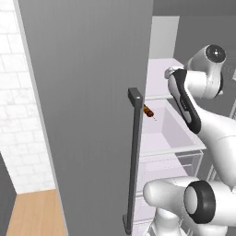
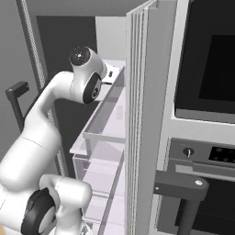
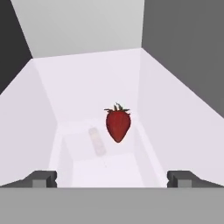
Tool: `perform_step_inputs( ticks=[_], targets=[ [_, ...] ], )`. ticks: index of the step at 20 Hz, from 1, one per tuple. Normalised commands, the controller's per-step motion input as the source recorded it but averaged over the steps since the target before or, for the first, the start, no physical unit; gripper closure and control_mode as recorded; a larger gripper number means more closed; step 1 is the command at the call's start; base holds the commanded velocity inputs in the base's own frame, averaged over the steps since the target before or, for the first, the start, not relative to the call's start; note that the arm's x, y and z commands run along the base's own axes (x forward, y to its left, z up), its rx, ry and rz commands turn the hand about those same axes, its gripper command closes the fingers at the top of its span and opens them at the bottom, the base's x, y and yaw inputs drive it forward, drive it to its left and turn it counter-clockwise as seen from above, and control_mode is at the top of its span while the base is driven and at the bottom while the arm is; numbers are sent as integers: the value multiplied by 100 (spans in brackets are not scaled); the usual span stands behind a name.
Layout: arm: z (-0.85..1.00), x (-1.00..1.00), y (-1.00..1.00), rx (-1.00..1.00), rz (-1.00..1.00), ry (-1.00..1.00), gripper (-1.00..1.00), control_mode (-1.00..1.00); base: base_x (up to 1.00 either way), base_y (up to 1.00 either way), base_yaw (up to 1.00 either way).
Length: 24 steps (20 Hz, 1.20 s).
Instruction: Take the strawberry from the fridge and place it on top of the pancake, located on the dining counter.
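Hand view shows my gripper [image 3: 112, 178] spread wide with nothing held, and the strawberry [image 3: 117, 125] on the fridge [image 1: 87, 115] shelf straight ahead, centred between my fingertips [image 3: 43, 178], its stem-to-tip axis along my reach.

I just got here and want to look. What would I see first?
A bright red strawberry with a green top, lying on the fridge's pale shelf, straight ahead of the open jaws. Then the big white robot arm reaching in past the grey door's long dark handle.
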Motion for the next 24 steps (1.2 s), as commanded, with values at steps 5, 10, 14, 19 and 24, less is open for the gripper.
perform_step_inputs(
  ticks=[5, 10, 14, 19, 24],
  targets=[
    [-7, 31, -10, 0, 0, 2, -100, -100, 0, 0, 0],
    [-15, 37, -14, 0, 0, 3, -100, -100, 0, 0, 0],
    [-19, 37, -10, 0, 0, 4, -100, -100, 0, 0, 0],
    [-13, 37, 0, 0, 0, 1, -100, -100, 0, 0, 0],
    [-10, 30, 0, 0, 0, 1, -100, -100, 0, 0, 0]
  ],
)
